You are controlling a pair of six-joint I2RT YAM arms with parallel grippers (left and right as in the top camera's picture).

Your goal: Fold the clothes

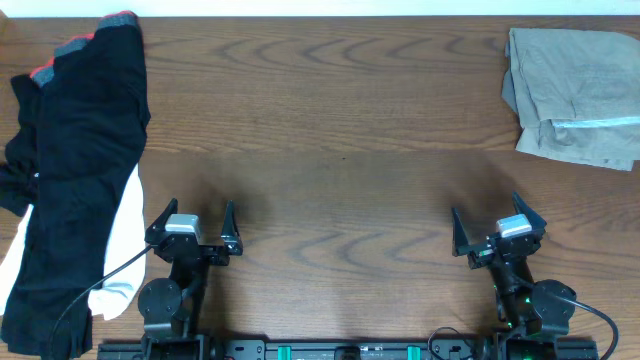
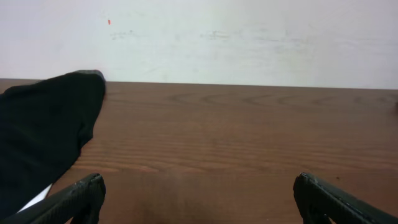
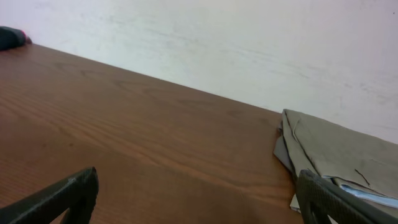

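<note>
Black garment (image 1: 70, 150) left, khaki garment (image 1: 575, 90) right (folded)

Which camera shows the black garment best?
Overhead: the black garment lies sprawled along the left side of the table, nearly all of it in frame, white cloth showing beside it. The left wrist view catches only one rounded black end. The right wrist view shows just a dark sliver at its far left edge.

The overhead camera looks straight down on the whole surface (image 1: 340, 150). Both wrist cameras sit low, facing the far wall (image 2: 249, 37). The left view shares the black garment (image 1: 70, 150) with overhead; the right, the khaki garment (image 1: 575, 95).
</note>
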